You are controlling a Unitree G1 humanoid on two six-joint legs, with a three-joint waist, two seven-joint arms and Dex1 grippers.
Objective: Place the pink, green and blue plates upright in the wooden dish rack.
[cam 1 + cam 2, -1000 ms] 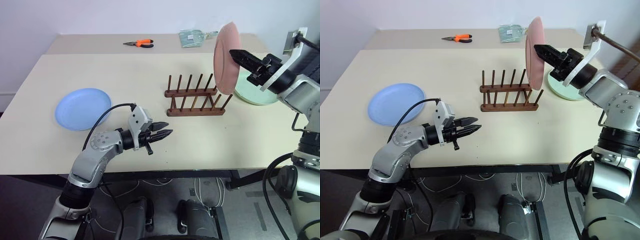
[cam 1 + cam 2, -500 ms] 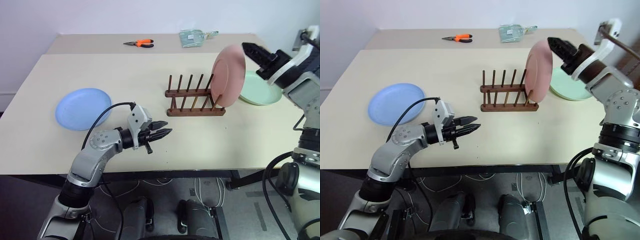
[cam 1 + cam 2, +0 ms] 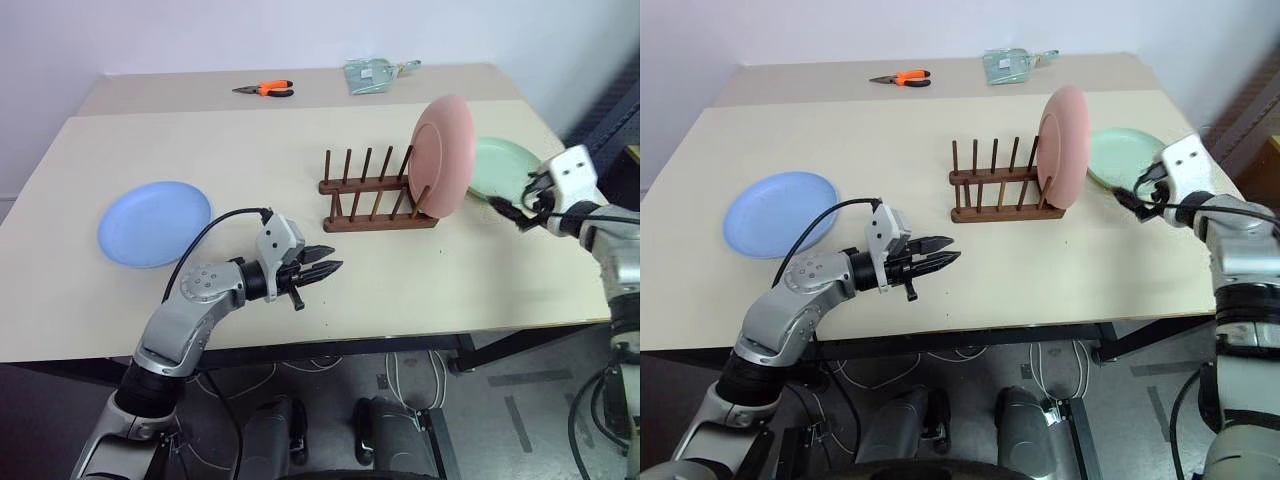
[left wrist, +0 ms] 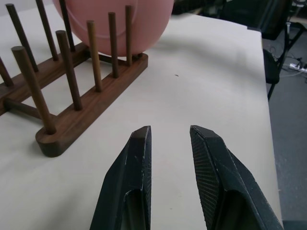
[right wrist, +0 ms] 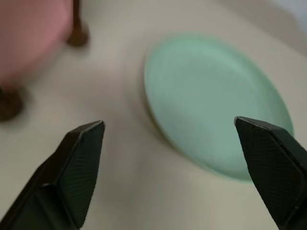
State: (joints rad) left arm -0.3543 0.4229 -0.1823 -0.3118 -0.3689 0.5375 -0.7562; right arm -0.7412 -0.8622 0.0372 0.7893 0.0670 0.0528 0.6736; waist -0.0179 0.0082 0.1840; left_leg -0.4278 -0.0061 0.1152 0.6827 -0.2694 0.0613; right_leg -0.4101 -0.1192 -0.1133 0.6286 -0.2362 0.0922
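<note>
The pink plate [image 3: 443,155] stands upright between the pegs at the right end of the wooden dish rack [image 3: 375,197]. To its right the green plate [image 3: 500,168] lies flat on the table. My right gripper [image 3: 508,212] hovers open at that plate's near edge; the right wrist view shows its fingers [image 5: 76,163] spread wide over the green plate [image 5: 216,105], holding nothing. The blue plate [image 3: 154,222] lies flat at the far left. My left gripper [image 3: 330,270] hangs over the table in front of the rack, pointing to the right, narrowly open and empty.
Orange-handled pliers [image 3: 264,89] and a pale green packet [image 3: 368,75] lie at the back of the table. The table's front edge [image 3: 400,338] runs just below my left gripper. Several rack slots left of the pink plate hold nothing.
My right gripper set the pink plate into the rack's right end, let go and opened wide. It then dropped down and to the right, beside the green plate. The left arm stayed still.
</note>
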